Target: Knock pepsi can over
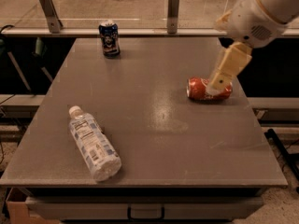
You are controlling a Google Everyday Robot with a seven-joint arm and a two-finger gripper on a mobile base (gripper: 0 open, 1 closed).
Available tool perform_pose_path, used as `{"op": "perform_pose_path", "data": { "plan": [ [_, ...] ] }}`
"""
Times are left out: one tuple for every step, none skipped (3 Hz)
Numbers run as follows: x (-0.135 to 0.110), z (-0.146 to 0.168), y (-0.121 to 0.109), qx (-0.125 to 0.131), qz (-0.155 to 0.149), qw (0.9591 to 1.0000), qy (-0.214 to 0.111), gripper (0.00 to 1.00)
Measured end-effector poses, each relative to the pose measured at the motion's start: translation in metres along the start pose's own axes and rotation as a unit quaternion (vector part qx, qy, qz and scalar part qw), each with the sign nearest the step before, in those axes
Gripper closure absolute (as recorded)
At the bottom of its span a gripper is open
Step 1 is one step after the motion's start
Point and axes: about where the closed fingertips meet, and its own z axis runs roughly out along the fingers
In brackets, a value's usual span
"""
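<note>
- Gripper (217, 84) hangs at 3 o'clock over the table (154, 120), tip down and tilted, above or touching the red can (202, 89); which of the two, I cannot tell; whether it is apart or together I cannot tell either; nothing shows in its hold; the arm (261, 13) reaches in from 2 o'clock, past the right edge
- Bottle (93, 143) lies on its side at 7 o'clock, cap toward 11, base toward 5 and near the front edge; it is no part of the task; it lies well apart from any likely path to the target, so it should not be in the way
- Pepsi can (109, 39) stands upright at 11 o'clock, near the far edge, silver top up, nothing touching it; so the knock is not yet done; bare table lies on its near and right sides, which leaves room for a sideways approach; a push high on its body would likely tip it rather than slide it
- Posts (49, 8) rise beyond the far edge at 12 o'clock; a shove toward 12 could drive the can off the table or against them, so a push toward 9 or 6 seems safer
- Red can lies on its side at 3 o'clock, long axis 9 to 3; it is the wrong target; if the gripper comes down here it may get nudged and roll; the next move, I judge, is to cross toward 11 o'clock
</note>
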Motion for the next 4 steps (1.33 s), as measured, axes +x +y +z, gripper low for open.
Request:
{"op": "perform_pose_path", "data": {
  "plan": [
    [-0.058, 0.039, -0.037, 0.008, -0.011, 0.9976, -0.068, 0.0],
    [-0.128, 0.077, -0.062, 0.034, -0.015, 0.991, -0.128, 0.0],
    [-0.128, 0.077, -0.062, 0.034, -0.015, 0.991, -0.128, 0.0],
    [-0.132, 0.091, -0.071, 0.046, 0.015, 0.9888, -0.141, 0.0]
  ]
}}
